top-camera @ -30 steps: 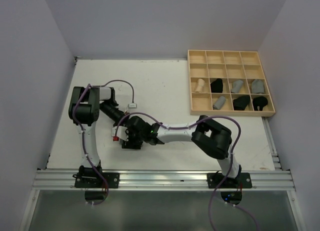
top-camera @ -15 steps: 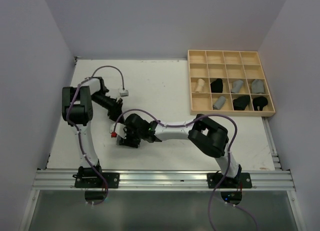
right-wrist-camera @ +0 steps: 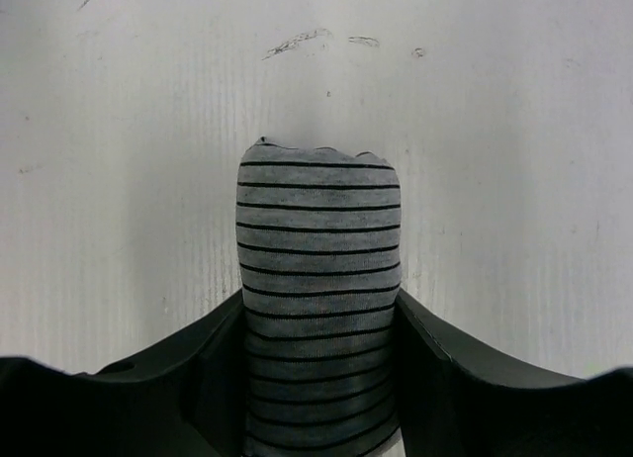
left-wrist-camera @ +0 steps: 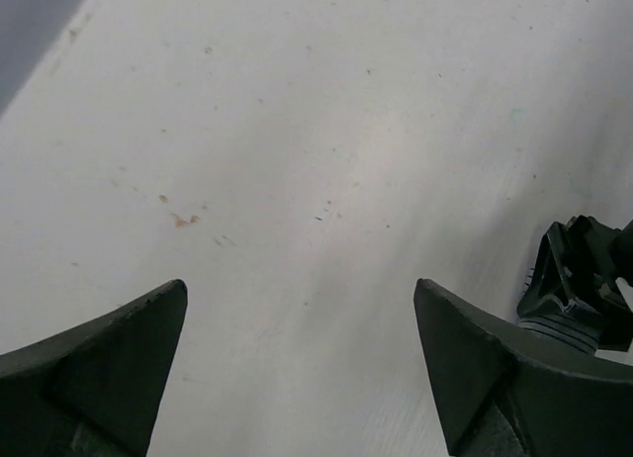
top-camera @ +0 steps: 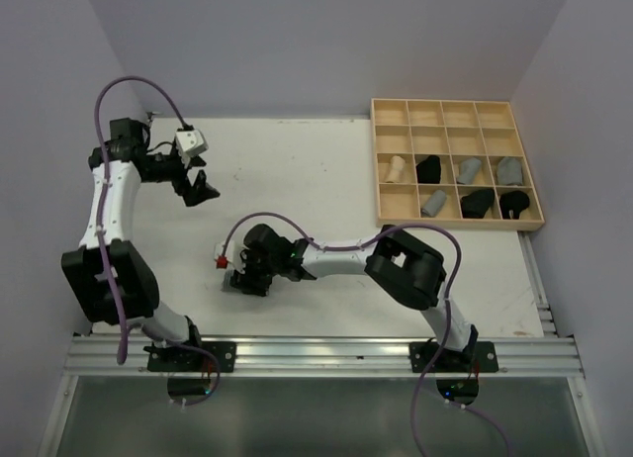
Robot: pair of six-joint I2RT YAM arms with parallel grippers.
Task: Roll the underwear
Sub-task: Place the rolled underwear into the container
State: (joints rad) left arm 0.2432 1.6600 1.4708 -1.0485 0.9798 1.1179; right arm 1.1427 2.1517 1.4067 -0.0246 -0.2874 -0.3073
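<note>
Grips a rolled grey striped underwear (right-wrist-camera: pixel 318 239) between right gripper (right-wrist-camera: pixel 318 398) fingers, down at the table (top-camera: pixel 326 160), near centre. Holds left gripper (left-wrist-camera: pixel 302 378) spread wide, empty, far left. Shows seven rolls (top-camera: pixel 477 202) filed in the wooden grid tray (top-camera: pixel 457 112); probably only needs this one slotted.

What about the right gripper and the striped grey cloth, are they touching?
Touching. The right wrist view shows the right gripper clamped on the striped grey cloth, both fingers pressed against its sides with no gap.

Left end effector (top-camera: pixel 197 188) raised, jaws apart, far-left over bench (top-camera: pixel 316 170). Right end effector (top-camera: pixel 247 277) down on bench. Seven rolled underwear (top-camera: pixel 428 168) in tray (top-camera: pixel 457 112).
</note>
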